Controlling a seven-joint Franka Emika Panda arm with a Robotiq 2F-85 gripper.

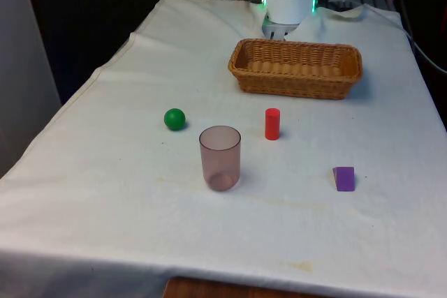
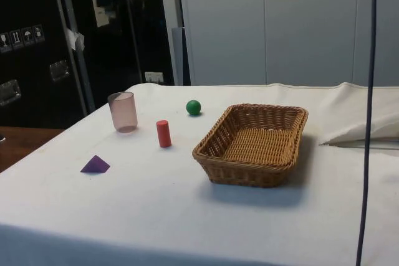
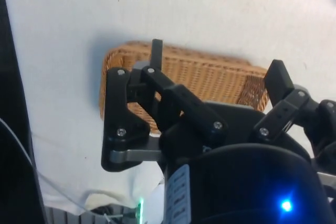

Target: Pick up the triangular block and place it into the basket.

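While the gripper (image 3: 215, 61) hangs wide open and holds nothing above the basket (image 1: 296, 68), the purple triangular block (image 1: 343, 178) sits far past it on the surface; it should come straight down over the block's slanted sides

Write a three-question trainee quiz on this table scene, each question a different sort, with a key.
1. True or false: the purple triangular block already lies in the basket.
2. Which object stands nearest the red cylinder? A) clear cup B) green ball C) triangular block
3. Fill in: the end effector hangs above the ______, fingers apart.

Key: 1 false, it lies on the cloth; 2 A; 3 basket.
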